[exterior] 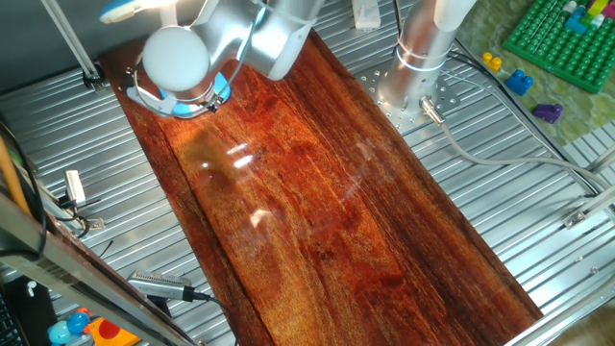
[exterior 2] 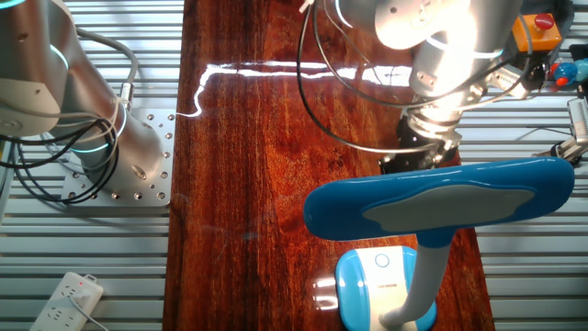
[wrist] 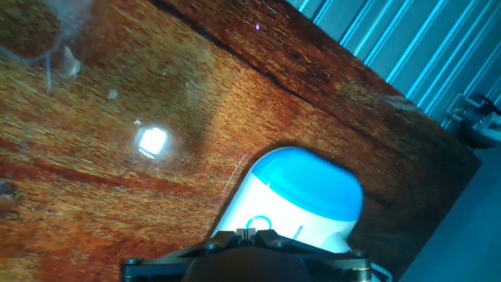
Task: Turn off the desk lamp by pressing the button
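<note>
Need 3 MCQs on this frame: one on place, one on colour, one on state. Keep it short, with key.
1. Where does the desk lamp stand?
A. on the wooden board
B. on the metal slats
C. on the green brick plate

2. What colour is the lamp's base?
A. red
B. sky blue with a white top panel
C. black

3. Where is the end effector relative to the lamp base, in the other fixed view?
A. resting on the base
B. above the board, beyond the lamp head, apart from the base
C. out of the picture

Answers:
1 A: the base sits on the dark red wood in the other fixed view and the hand view.
2 B: the blue rim and white panel show in both those views.
3 B: the lamp head shows between it and the base.
</note>
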You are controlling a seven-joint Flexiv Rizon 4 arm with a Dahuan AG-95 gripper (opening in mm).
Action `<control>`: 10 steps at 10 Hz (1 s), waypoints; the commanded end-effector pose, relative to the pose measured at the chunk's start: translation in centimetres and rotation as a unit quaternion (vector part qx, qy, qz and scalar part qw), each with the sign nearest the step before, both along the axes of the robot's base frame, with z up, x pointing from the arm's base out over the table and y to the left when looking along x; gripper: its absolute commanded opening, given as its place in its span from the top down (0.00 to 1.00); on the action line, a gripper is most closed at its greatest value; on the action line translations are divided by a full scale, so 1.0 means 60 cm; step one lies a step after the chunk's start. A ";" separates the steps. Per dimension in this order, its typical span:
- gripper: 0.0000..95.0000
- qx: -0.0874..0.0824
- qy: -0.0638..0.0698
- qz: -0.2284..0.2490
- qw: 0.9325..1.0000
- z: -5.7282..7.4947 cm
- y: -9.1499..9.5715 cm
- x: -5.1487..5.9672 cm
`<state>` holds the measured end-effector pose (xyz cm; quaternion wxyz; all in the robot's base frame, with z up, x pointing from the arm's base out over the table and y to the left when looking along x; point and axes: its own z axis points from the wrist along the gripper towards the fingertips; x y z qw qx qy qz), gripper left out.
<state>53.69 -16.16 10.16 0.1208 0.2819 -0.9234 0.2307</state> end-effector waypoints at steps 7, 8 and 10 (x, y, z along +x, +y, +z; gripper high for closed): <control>1.00 0.007 -0.014 0.020 1.000 -0.033 -0.032 -0.018; 1.00 0.009 -0.017 0.025 1.000 -0.034 -0.032 -0.020; 1.00 0.012 -0.021 0.034 0.999 -0.030 -0.036 -0.022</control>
